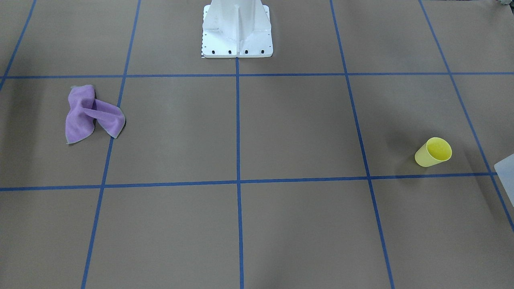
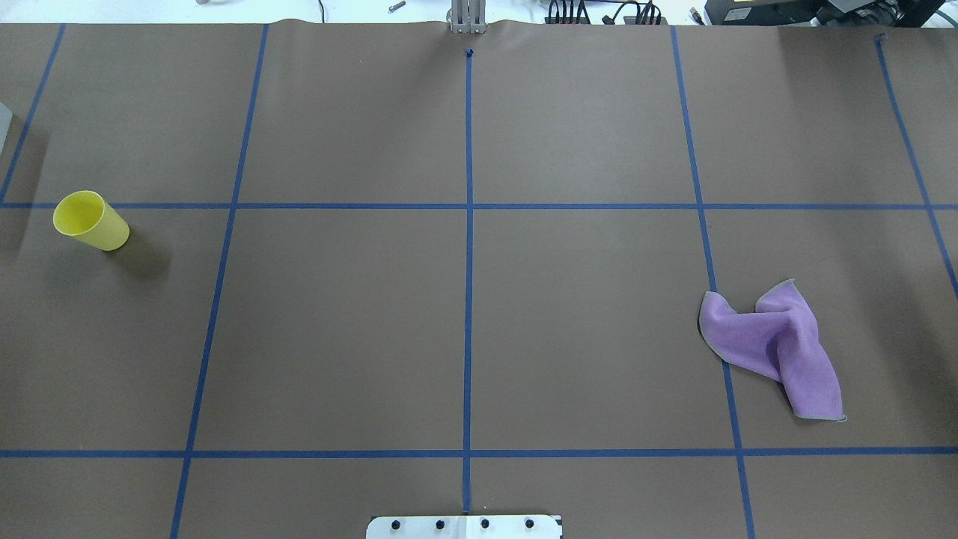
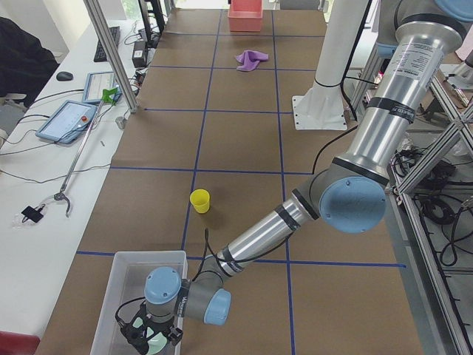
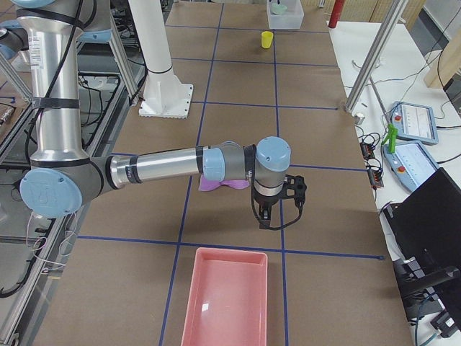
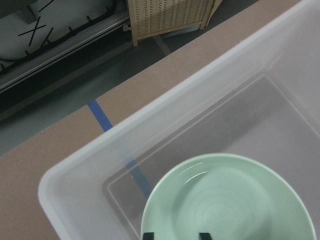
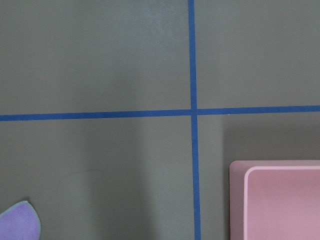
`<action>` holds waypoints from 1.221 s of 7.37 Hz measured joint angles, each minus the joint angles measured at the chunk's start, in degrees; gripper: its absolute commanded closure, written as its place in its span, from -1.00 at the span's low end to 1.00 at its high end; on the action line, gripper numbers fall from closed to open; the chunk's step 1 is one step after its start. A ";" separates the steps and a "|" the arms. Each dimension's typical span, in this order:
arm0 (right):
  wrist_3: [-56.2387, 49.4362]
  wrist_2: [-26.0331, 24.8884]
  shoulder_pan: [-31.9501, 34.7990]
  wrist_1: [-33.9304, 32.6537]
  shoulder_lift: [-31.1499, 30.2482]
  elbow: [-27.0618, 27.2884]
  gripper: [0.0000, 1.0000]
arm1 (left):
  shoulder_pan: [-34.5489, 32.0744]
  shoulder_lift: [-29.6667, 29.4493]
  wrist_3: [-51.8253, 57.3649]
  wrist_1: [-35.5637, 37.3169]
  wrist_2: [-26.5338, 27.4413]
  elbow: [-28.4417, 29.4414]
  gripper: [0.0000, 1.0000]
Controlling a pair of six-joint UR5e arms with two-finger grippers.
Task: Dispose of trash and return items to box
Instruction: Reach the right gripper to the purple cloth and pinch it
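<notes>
A yellow cup (image 2: 90,219) stands upright on the brown table on my left side. A crumpled purple cloth (image 2: 778,348) lies on my right side. My left gripper (image 5: 173,235) hovers over a clear plastic bin (image 5: 100,165) at the table's left end. Its fingertips stand apart just above a pale green plate (image 5: 225,200) lying flat in the bin, so it is open. My right gripper (image 4: 297,193) hangs high over bare table just past the cloth (image 4: 216,185), short of the pink tray (image 4: 227,303). I cannot tell whether it is open or shut.
The white robot base (image 1: 237,30) stands at the table's middle back edge. Blue tape lines divide the brown surface into squares. The pink tray's corner (image 6: 280,200) shows in the right wrist view, with the cloth's edge (image 6: 20,222) at the lower left.
</notes>
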 measured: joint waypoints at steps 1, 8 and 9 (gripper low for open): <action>0.15 0.00 0.00 -0.09 -0.07 0.15 -1.00 | -0.76 -0.15 0.27 0.06 -0.93 -1.28 -0.97; 3.71 3.73 -5.26 0.60 -2.33 2.18 -1.00 | -2.05 2.98 11.94 24.82 -3.27 -35.01 -0.97; 5.27 3.58 -7.88 0.84 -2.34 2.61 -1.00 | -1.80 4.72 14.11 31.79 -3.08 -42.60 -0.97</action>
